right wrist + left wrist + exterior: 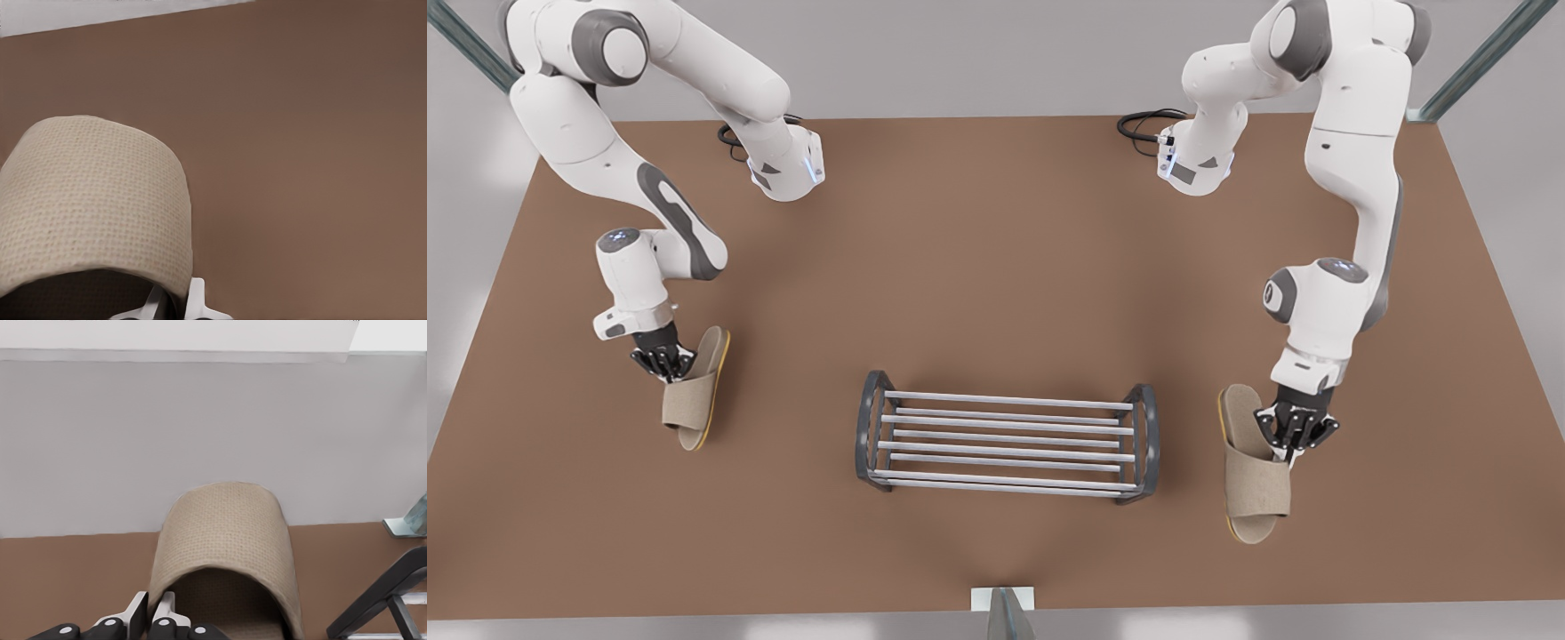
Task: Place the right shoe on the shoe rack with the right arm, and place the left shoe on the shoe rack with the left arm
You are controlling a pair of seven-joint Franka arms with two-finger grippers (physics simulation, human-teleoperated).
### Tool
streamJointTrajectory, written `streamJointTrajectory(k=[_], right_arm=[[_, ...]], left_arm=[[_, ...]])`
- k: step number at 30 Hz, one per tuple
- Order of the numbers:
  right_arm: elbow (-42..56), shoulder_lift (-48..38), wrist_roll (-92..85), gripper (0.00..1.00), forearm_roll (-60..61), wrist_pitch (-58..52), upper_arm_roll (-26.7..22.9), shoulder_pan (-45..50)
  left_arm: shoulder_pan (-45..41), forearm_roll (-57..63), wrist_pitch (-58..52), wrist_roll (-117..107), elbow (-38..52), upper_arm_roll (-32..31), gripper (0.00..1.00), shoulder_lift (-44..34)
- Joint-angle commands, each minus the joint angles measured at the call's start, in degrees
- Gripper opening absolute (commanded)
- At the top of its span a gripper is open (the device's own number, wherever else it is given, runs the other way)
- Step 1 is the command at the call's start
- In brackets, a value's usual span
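The front camera is looking steeply down on the whole surface (pixel 996 267), facing my arms. Wrist cameras are riding close behind my left tool (pixel 150 617) and right tool (pixel 175 301), looking low along the left shoe (pixel 223 533) and right shoe (pixel 93 200), both shared with the front.

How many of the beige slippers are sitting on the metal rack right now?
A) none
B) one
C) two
A: both beige fabric open-toe slippers are off to the sides of the low grey-barred metal rack, the right shoe gripped by the right gripper and the left shoe by the left gripper.
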Motion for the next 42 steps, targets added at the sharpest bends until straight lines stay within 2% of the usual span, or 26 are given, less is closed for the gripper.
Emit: streamJointTrajectory(k=[1,2,4,8,17,18,20,23,25,32,37,40,42], right_arm=[[0.21,-0.15,22.21,0.26,0.07,-0.65,1.08,0.18],[0.29,-0.15,22.65,0.21,0.07,-0.65,1.17,0.18],[0.56,-0.42,24.76,0.21,0.07,-0.83,1.61,0.35],[4.16,-1.65,26.78,0.21,0.07,-8.03,3.28,0.35],[9.61,-0.33,29.95,0.21,-0.02,-8.12,4.86,-0.26],[10.05,-0.33,30.03,0.21,-0.01,-8.12,4.86,-0.17],[10.05,-0.24,30.03,0.21,0.07,-8.12,4.86,-0.17],[9.43,-0.24,31.44,0.21,0.07,-8.12,4.86,-0.44],[9.96,-0.24,31.79,0.21,0.07,-9.17,4.86,-0.53],[20.59,-1.73,34.78,0.21,0.25,-27.72,8.2,-0.61],[25.52,-1.91,35.75,0.21,0.42,-35.89,10.22,-0.7],[25.78,-2.44,37.77,0.21,0.42,-37.21,10.84,-1.31],[29.73,-2.0,37.59,0.21,0.42,-44.07,16.29,-5.45]], left_arm=[[-0.45,0.03,-6.86,-2.16,1.1,-0.01,0.29,-0.3],[-0.8,0.03,-7.73,-2.16,1.1,-0.01,0.29,-1.18],[-1.68,0.03,-9.4,-3.04,1.98,-0.01,0.29,-2.06],[-3.0,0.2,-16.26,-4.88,5.67,-0.01,0.29,-4.08],[-10.56,1.08,-26.36,-11.56,12.53,0.6,0.29,-5.22],[-11.0,2.3,-26.63,-12.53,12.97,0.61,0.29,-5.22],[-13.55,12.94,-29.62,-24.13,15.43,0.52,0.29,-5.22],[-16.62,14.53,-33.31,-27.3,18.15,0.52,0.29,-4.43],[-19.52,21.03,-36.47,-35.73,19.47,0.43,0.29,-4.34],[-25.24,31.93,-41.4,-49.36,22.29,0.52,0.29,-1.79],[-27.35,36.41,-44.21,-54.46,25.54,0.61,0.29,0.84],[-28.31,39.93,-43.95,-58.76,25.63,0.52,0.29,2.6],[-28.75,40.54,-43.6,-59.73,25.45,0.61,0.29,3.39]])
